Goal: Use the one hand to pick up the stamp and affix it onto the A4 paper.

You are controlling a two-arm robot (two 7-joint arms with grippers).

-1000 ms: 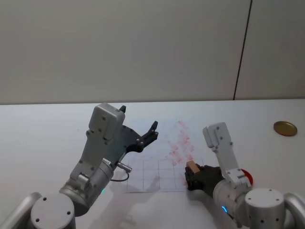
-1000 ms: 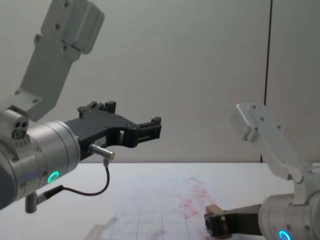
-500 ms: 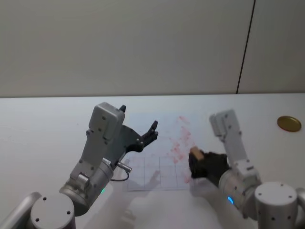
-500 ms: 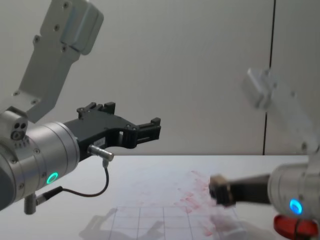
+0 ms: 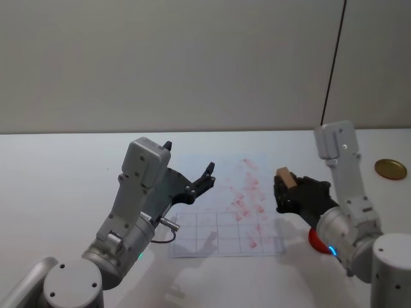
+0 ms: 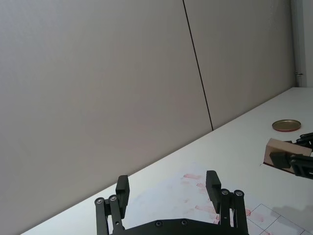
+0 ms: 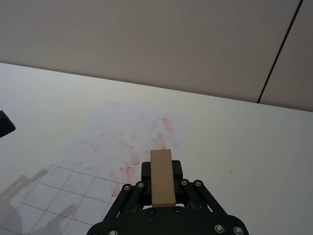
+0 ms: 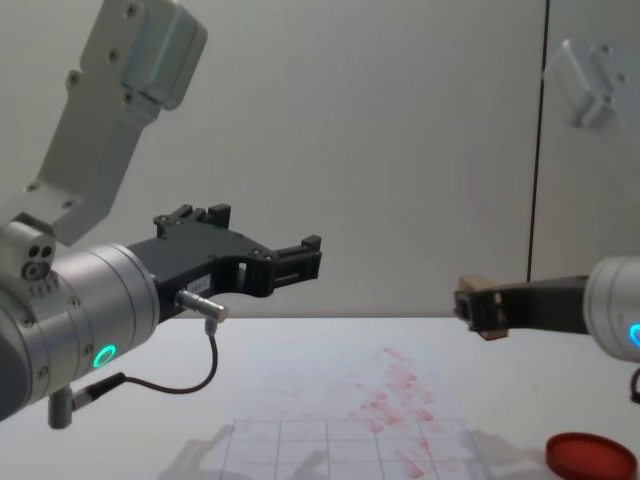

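Note:
My right gripper [image 5: 282, 190], on the arm with the blue ring light, is shut on the stamp [image 5: 284, 176], a small light-wood block. It holds the stamp in the air just off the right edge of the A4 paper [image 5: 221, 226], well above the table. From the chest the stamp [image 8: 478, 291] hangs high just right of the sheet [image 8: 330, 425]. In the right wrist view the stamp [image 7: 161, 175] sits upright between the jaws, with the red-marked paper [image 7: 122, 139] below. My left gripper [image 5: 187, 159] stands open, raised over the paper's left part.
A red round ink pad [image 8: 590, 455] lies on the table near my right arm, right of the paper. A gold lid [image 5: 390, 169] rests at the far right. The white table [image 5: 58, 173] stretches left of the sheet.
My right gripper has risen from the paper's near right corner and moved right and farther away with the stamp. The left arm has not moved.

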